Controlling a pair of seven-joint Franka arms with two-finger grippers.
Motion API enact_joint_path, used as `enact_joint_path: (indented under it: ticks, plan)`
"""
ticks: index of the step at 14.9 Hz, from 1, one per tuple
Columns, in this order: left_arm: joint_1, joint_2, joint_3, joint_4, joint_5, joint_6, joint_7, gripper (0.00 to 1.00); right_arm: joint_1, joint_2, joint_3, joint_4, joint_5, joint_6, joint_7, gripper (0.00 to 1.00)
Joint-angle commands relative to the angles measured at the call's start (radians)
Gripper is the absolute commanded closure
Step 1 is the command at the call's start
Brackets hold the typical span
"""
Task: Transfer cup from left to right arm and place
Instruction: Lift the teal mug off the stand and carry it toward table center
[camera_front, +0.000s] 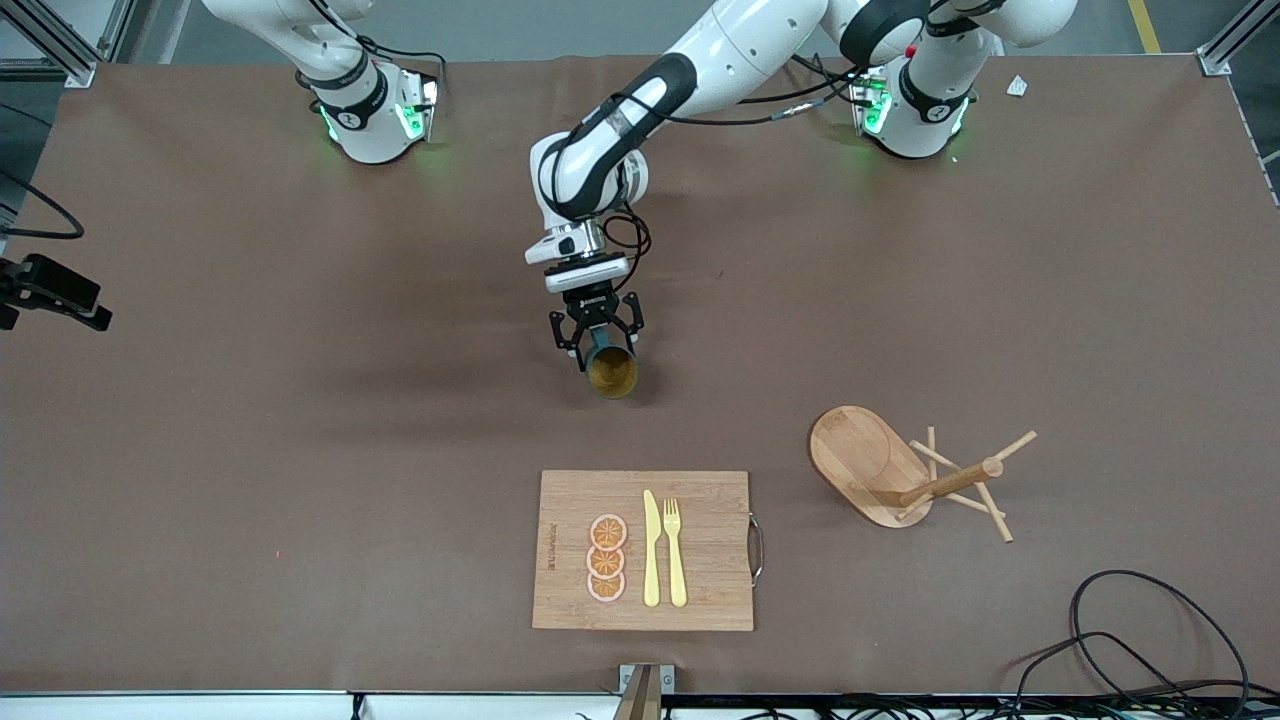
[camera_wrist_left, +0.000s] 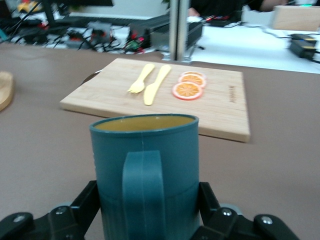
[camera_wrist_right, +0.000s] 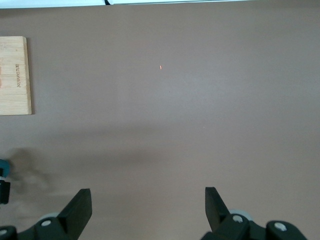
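The dark teal cup (camera_front: 611, 368) with its ochre inside is held in my left gripper (camera_front: 597, 342), over the bare table between the robot bases and the cutting board. The cup's mouth tips toward the front camera. In the left wrist view the cup (camera_wrist_left: 145, 165) fills the middle, handle facing the camera, with the left gripper (camera_wrist_left: 147, 202) shut on its sides. My right gripper (camera_wrist_right: 148, 200) is open and empty, high over bare table; it is at the left edge of the front view. A sliver of the cup (camera_wrist_right: 2, 169) shows at the edge of the right wrist view.
A wooden cutting board (camera_front: 715, 590) near the front edge carries three orange slices (camera_front: 607, 558), a yellow knife (camera_front: 651, 550) and a fork (camera_front: 675, 550). A wooden peg rack (camera_front: 900, 470) lies tipped over on the left arm's side of the table. Cables (camera_front: 1130, 640) lie at the front corner.
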Motion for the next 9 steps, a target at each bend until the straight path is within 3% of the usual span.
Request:
enact_joint_path:
  ticks: [1,4,6,7,9]
  plan:
    - [-0.02,0.033,0.01,0.004,0.114,-0.017,-0.039,0.25,-0.011,-0.005,0.011,-0.002,0.008,0.005,0.009,0.0]
    - [-0.025,0.06,0.01,0.005,0.203,-0.03,-0.099,0.23,0.001,0.024,0.014,-0.005,-0.007,0.005,-0.001,0.0]
    - [-0.039,0.065,0.01,-0.001,0.216,-0.031,-0.135,0.15,0.0,0.055,0.015,-0.009,-0.004,0.012,0.001,0.0]
    - [-0.048,0.073,0.01,-0.01,0.214,-0.04,-0.151,0.01,0.0,0.105,0.015,-0.009,-0.003,0.024,0.001,0.0]
    - [-0.052,0.074,0.007,-0.034,0.213,-0.083,-0.168,0.0,-0.009,0.24,0.015,-0.008,0.005,0.047,-0.014,0.0]
